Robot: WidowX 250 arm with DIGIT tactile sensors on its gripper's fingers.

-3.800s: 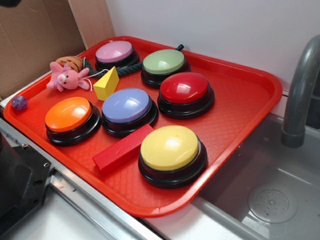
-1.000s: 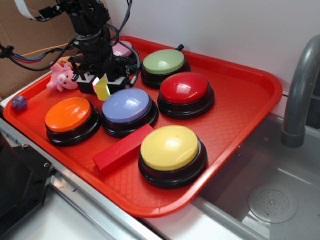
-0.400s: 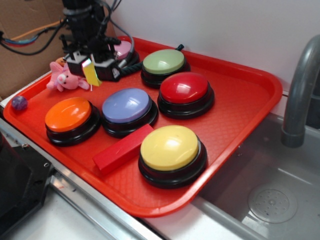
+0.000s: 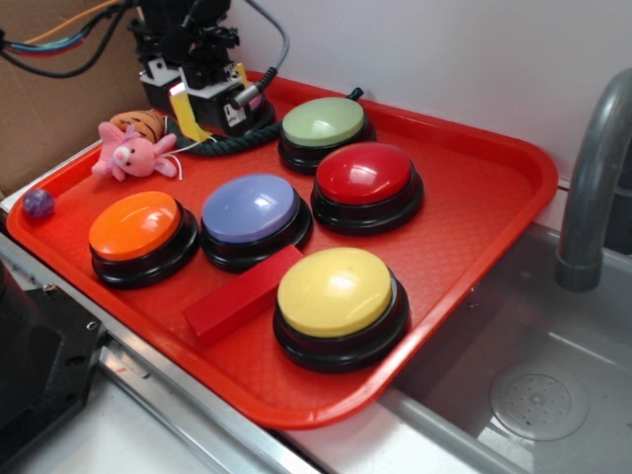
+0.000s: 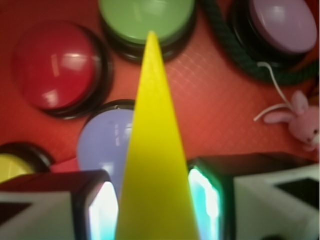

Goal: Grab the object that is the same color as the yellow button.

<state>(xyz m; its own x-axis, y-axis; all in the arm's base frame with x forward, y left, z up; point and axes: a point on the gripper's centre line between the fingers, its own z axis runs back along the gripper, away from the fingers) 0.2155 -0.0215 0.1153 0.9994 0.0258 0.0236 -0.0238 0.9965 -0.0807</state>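
Yellow wedge [image 5: 152, 165] sits clamped between the claw's [image 4: 202, 104] two fingers [image 5: 90, 207], lifted clear of the red tray [image 4: 474, 197]; below the claw lie a dark rope [image 4: 222, 146] and the pink button [image 5: 282, 22].

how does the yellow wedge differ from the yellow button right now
The yellow wedge is a small, sharp-edged tapered block; the yellow button is a large round dome on a black base. The wedge is held between the jaws of the gripper, lifted above the tray; the button sits on the tray, untouched. Both are the same bright yellow.
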